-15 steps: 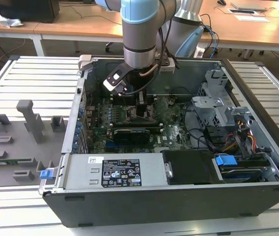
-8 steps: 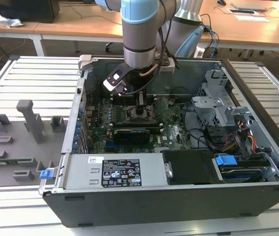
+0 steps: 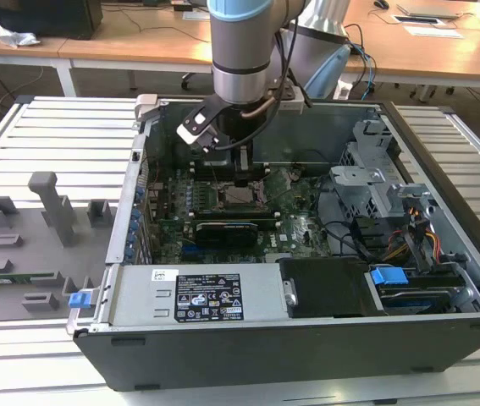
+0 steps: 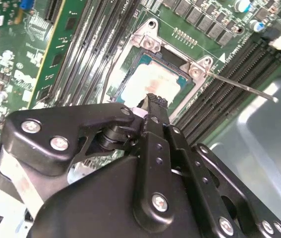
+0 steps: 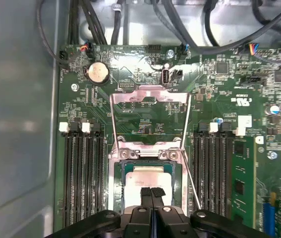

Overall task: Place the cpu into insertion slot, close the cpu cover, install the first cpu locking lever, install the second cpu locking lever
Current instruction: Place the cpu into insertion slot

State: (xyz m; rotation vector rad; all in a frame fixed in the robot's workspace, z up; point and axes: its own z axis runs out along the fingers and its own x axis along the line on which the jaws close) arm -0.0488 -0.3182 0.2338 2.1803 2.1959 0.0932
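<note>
While the arm reaches down into the open computer case (image 3: 307,355), the gripper (image 3: 246,183) hangs over the middle of the green board (image 3: 300,233), right above the socket (image 3: 241,199). In both wrist views the two black fingers (image 5: 145,194) are pressed flat together with nothing between them – clenched on air. Their tips sit over the near edge of the chip (image 5: 147,176); whether they touch it cannot be told. The chip, its pale grey top facing up, lies square inside the socket (image 5: 114,178), framed by the silvery rim. The cover (image 5: 150,92) is swung open on the side of the socket away from the gripper – the board shows through its square opening. A thin lever (image 4: 244,89) juts out free from a corner of the socket, and black memory slots (image 5: 81,168) run along both sides
</note>
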